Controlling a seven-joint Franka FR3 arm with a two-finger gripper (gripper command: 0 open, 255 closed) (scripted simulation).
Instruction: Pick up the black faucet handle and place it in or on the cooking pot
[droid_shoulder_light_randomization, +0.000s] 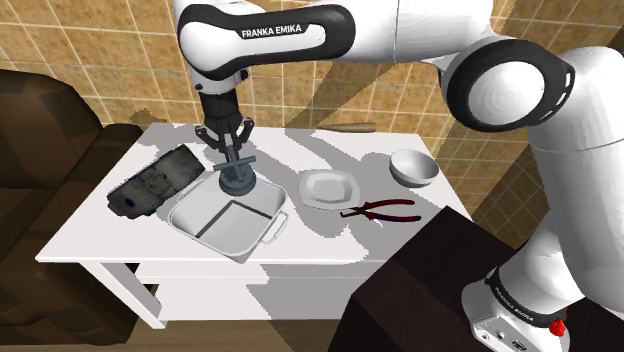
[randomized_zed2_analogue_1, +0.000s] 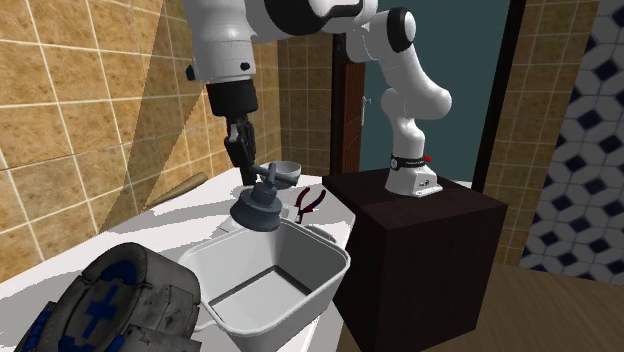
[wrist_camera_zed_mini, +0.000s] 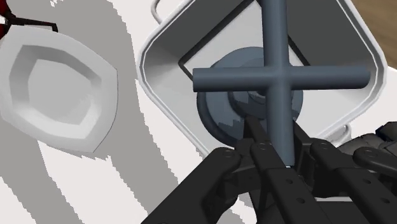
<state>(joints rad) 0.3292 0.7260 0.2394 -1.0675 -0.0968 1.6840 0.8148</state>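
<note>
The dark grey-blue faucet handle (wrist_camera_zed_mini: 280, 76), a cross of two bars on a round base, is clamped between the jaws of the black gripper (droid_shoulder_light_randomization: 235, 150). One bar of the cross is squeezed from both sides. The other bar lies across, just past the fingertips (wrist_camera_zed_mini: 254, 143), and the round base hangs further out beyond them. The bar was likely picked because it is thin enough to fit between the jaws, while the base is too wide.

Right below the jaws, under the round base, the white square cooking pot (droid_shoulder_light_randomization: 195, 226) with small side handles is seen. The base is held over one corner of the pot, close to the rim. Whether they touch cannot be told. The handle is probably held there so it can be let go inside. A small move toward the pot's middle may be needed first, or the base could catch the rim and tip out.

Off to one side of the jaws, a white square plate (wrist_camera_zed_mini: 60, 89) is lying on the white table (droid_shoulder_light_randomization: 90, 235), apart from the pot.
</note>
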